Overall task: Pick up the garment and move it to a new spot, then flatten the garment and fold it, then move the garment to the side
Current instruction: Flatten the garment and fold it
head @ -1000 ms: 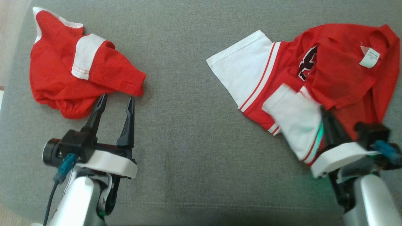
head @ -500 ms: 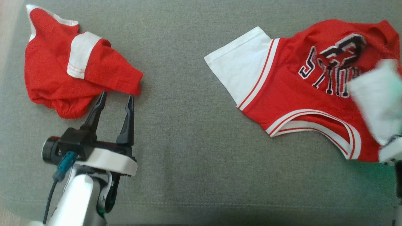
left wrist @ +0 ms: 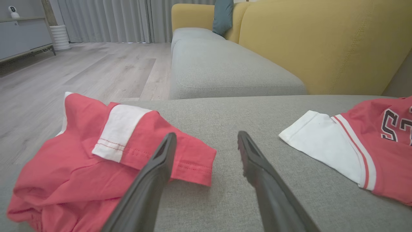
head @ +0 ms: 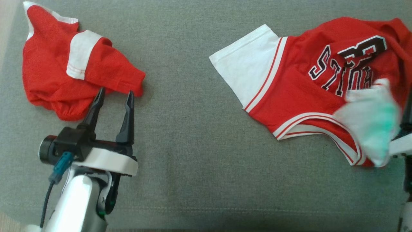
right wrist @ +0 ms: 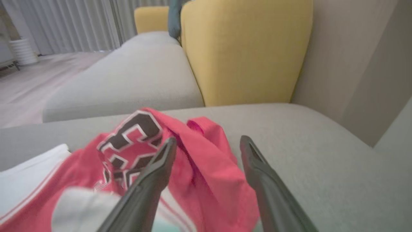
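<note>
Jersey [head: 289, 93] lies on sofa cushion [head: 193, 145] | left gripper [head: 116, 93] spread, empty | right gripper [right wrist: 208, 140] spread, apparently holding nothing

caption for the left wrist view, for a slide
Open left claw poised over a grey couch cushion, a crumpled red shirt near one finger, a red jersey to the right.

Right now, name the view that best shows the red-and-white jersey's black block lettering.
Head view: the black lettering shows nearly whole from above. Left wrist view cuts it at the edge; right wrist view blurs it.
</note>
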Robot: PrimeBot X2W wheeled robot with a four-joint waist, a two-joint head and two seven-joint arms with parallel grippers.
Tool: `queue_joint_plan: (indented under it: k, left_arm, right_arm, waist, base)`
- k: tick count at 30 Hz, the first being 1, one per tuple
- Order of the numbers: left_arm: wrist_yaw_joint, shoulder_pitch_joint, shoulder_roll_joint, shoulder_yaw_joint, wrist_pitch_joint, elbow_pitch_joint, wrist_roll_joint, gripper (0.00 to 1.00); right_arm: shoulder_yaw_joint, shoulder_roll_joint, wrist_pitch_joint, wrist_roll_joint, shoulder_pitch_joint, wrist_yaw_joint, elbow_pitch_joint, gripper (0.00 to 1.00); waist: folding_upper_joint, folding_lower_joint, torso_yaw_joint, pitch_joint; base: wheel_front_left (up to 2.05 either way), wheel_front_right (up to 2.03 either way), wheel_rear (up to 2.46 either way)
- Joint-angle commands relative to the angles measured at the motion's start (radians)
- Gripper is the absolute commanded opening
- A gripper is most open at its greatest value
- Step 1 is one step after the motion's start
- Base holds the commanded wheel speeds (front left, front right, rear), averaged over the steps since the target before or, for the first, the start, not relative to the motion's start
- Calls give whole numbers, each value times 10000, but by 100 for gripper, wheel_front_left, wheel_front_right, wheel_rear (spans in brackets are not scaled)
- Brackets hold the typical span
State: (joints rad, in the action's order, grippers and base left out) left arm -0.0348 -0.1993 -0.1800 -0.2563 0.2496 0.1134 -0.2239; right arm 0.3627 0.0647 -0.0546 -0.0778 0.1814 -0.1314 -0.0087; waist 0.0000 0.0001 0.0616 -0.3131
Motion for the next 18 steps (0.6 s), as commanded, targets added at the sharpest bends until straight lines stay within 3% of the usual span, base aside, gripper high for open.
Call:
queue_joint_plan:
  k: [1,8,18]
  left_arm:
    - [2,-272,-105,406,121,-350,62,100]
    - [-42,-70,-47,479,121,-486,98,100]
    - [-103,236,-75,492,122,-561,80,100]
  right_arm:
    - [-363,4,157,64,-138,7,-686,100]
    - [-1696,-128,123,27,-994,7,-2165,100]
    - [-2490,-142,-31,-562,-1749,7,-2322,100]
  waist:
    - [0,-1,-17,56]
    - [0,-1,-84,344]
    - [0,-1,-136,624]
  base:
    - [0,0,0]
    - [0,0,0]
    - [0,0,0]
